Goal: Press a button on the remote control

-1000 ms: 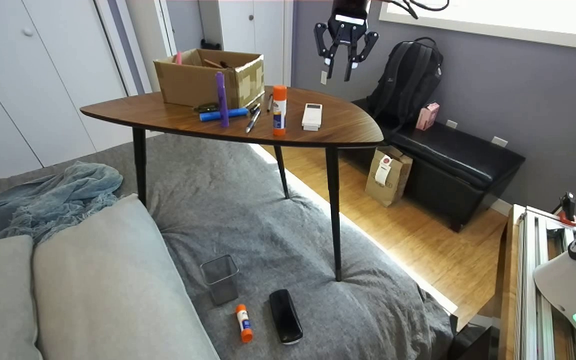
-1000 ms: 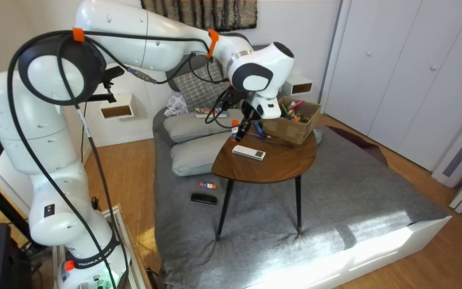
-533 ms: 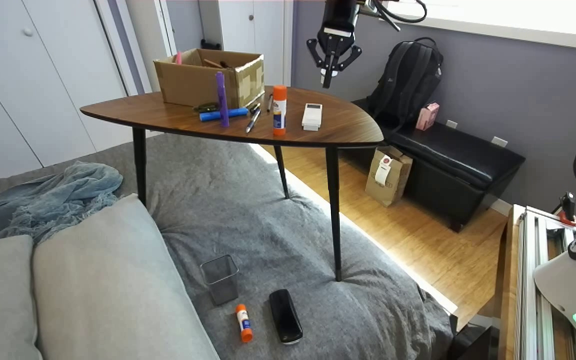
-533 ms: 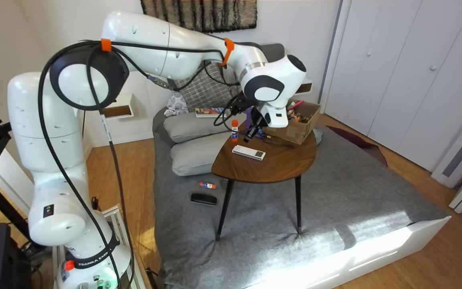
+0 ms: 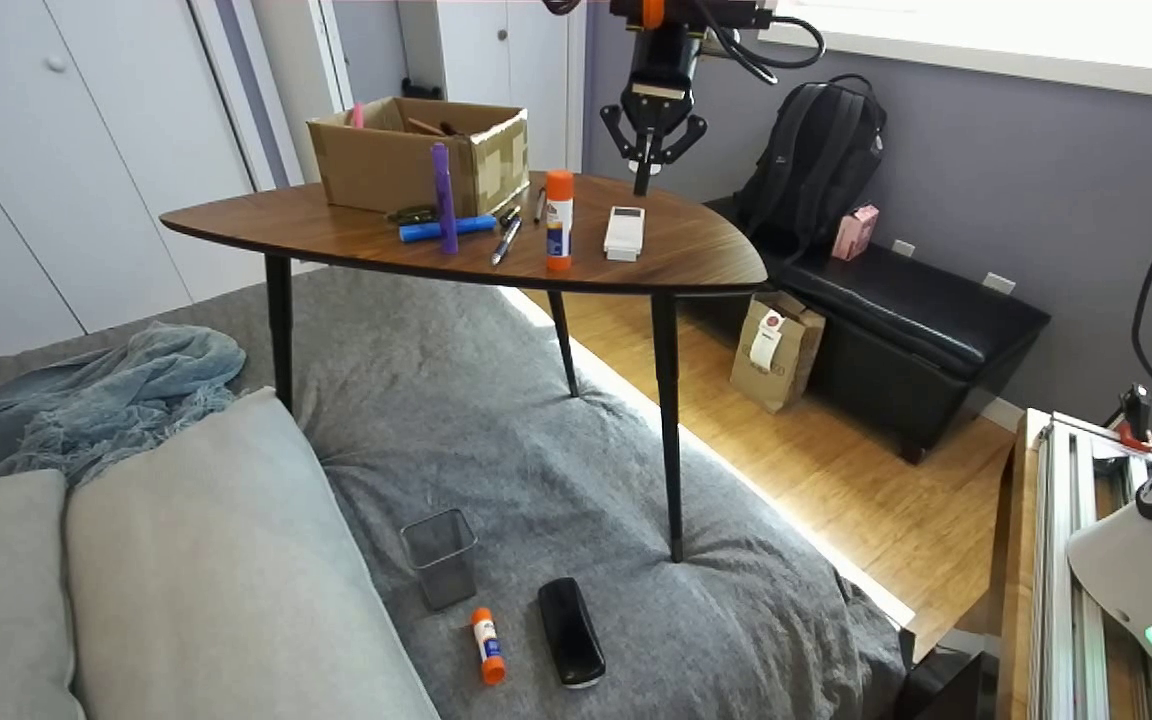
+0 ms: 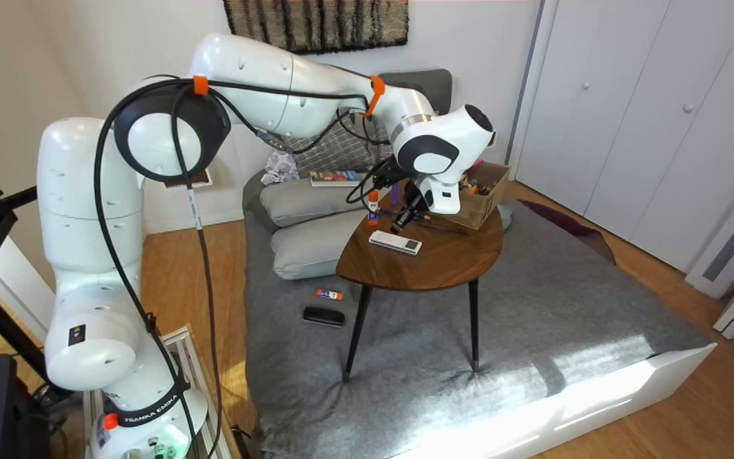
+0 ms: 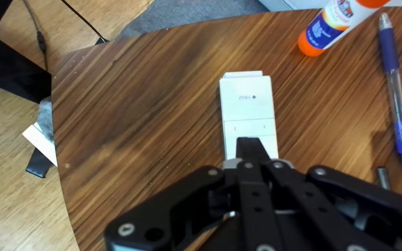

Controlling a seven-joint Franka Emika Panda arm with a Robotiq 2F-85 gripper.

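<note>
You look to be past the reach and short of the press. Your arm point(image 6: 157, 146) extends over the remote control point(image 7: 248, 111), with the table point(image 6: 424, 264) under it. Your gripper point(image 7: 250, 143) appears to hang just above the remote control, its two fingers meeting with no gap and nothing in their hold. The remote control rests flat and face up on the table; in an exterior view, bare wood shows between it and your fingertips point(image 5: 642, 187), so I judge you have yet to make contact. What's left is to settle over a button, lower, press and lift away. Your fingers cover part of its face in the wrist view, so I can't tell which button you'd meet.

As for lettering, your arm's base point(image 6: 144, 414), well apart from the remote control, reads FRANKA EMIKA. The paper bag point(image 5: 794, 365), well below the remote control, has a white label point(image 5: 765, 345) too small to read. The remote control's own face carries a diamond and a short word, upside down in the wrist view and too small to spell surely, then two arrow-like marks. The glue stick point(image 7: 326, 29) standing beside the remote control shows "Purpose"; its logo looks like Elmer's, though unclear.
</note>
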